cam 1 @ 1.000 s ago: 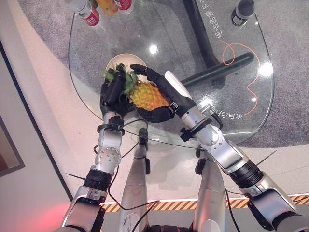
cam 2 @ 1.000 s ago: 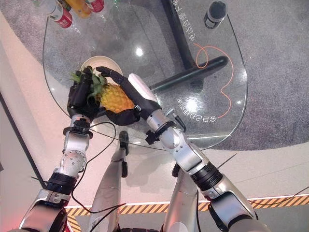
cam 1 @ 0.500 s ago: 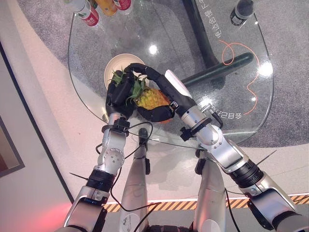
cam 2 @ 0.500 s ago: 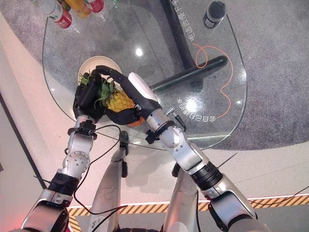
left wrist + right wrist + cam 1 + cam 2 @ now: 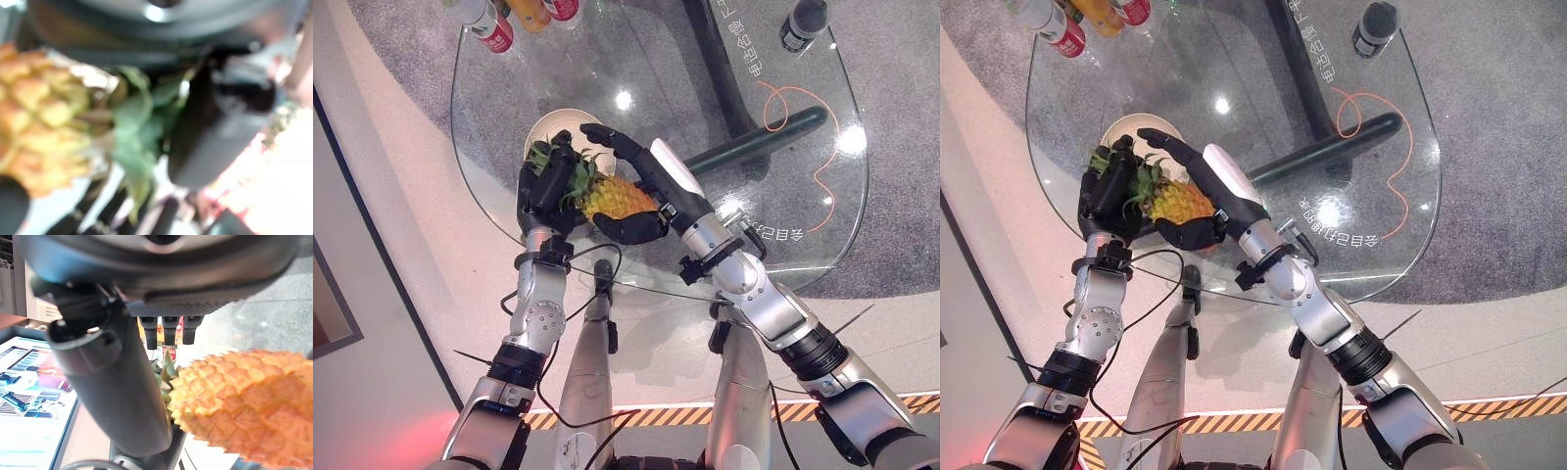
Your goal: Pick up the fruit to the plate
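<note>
The pineapple, golden-orange with a knobbly, scaled rind and a spiky green leaf crown, is held between both hands above the near left part of the round glass table, its crown end over the near rim of the pale, smooth round plate. The left hand has its dark fingers curled around the leaves. The right hand cradles the body, fingers stretched nearly straight over it toward the plate and thumb curled beneath.
</note>
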`<state>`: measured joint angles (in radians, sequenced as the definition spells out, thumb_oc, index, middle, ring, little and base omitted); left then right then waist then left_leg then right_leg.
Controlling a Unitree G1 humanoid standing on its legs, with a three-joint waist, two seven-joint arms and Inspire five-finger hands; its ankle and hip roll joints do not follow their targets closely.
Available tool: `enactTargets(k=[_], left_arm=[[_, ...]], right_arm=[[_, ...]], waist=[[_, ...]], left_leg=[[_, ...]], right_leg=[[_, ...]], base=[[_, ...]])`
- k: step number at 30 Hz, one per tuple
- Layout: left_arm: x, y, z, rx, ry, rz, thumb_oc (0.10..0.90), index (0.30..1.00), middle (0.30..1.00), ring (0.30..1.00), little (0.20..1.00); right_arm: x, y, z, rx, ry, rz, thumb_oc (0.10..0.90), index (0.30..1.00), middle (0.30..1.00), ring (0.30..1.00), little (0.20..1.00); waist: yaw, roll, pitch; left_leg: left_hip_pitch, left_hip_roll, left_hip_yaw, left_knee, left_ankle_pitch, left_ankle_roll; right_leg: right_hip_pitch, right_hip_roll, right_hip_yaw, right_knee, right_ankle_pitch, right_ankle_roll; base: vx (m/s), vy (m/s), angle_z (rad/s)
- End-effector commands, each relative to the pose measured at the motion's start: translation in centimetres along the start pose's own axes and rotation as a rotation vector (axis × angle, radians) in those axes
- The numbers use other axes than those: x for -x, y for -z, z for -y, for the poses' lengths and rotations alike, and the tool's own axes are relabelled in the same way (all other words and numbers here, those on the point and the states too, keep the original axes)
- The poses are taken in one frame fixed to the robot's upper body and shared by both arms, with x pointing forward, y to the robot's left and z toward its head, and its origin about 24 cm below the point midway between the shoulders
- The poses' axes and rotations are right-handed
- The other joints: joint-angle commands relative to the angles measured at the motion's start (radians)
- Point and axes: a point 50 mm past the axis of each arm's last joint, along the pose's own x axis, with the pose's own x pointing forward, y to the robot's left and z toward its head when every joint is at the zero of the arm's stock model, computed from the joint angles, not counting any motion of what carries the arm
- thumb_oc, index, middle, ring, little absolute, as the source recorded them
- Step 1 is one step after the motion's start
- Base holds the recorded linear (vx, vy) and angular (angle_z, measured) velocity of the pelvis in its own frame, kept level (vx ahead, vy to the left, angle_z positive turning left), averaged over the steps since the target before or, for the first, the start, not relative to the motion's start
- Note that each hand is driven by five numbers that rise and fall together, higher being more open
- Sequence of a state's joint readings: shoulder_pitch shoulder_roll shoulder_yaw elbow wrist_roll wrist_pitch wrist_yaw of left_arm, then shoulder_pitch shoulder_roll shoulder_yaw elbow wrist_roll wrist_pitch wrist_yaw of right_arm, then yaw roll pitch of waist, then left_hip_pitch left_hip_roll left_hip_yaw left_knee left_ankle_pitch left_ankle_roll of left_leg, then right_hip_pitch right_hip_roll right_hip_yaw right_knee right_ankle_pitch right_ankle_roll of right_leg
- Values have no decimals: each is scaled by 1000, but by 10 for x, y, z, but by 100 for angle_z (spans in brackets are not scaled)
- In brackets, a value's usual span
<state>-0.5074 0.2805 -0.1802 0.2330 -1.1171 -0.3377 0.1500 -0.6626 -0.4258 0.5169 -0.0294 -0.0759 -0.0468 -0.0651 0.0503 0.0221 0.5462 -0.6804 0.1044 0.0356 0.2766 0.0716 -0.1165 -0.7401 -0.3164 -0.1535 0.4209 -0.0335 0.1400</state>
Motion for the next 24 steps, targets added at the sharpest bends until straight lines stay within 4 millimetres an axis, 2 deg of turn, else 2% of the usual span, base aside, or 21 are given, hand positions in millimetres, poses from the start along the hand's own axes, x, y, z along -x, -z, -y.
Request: enactTargets(k=[1, 24], left_arm=[[-6, -50, 56, 68, 229, 301, 100, 300, 300, 300, 200], [3, -75, 66, 59, 257, 495, 100, 300, 300, 300, 200]], right_arm=[[-9, -78, 20, -48, 119, 411, 800, 900, 900, 900, 900], [-3, -76, 38, -64, 287, 415, 800, 900, 900, 900, 900]], waist=[[1, 44, -26], [-2, 39, -26]], left_leg=[[-3, 12, -22, 7, 10, 33], [15, 15, -18, 0, 4, 35]], right_leg=[[47, 7, 36, -57, 94, 13], [61, 9, 37, -57, 90, 13]], base=[[0, 0, 0], [0, 0, 0]])
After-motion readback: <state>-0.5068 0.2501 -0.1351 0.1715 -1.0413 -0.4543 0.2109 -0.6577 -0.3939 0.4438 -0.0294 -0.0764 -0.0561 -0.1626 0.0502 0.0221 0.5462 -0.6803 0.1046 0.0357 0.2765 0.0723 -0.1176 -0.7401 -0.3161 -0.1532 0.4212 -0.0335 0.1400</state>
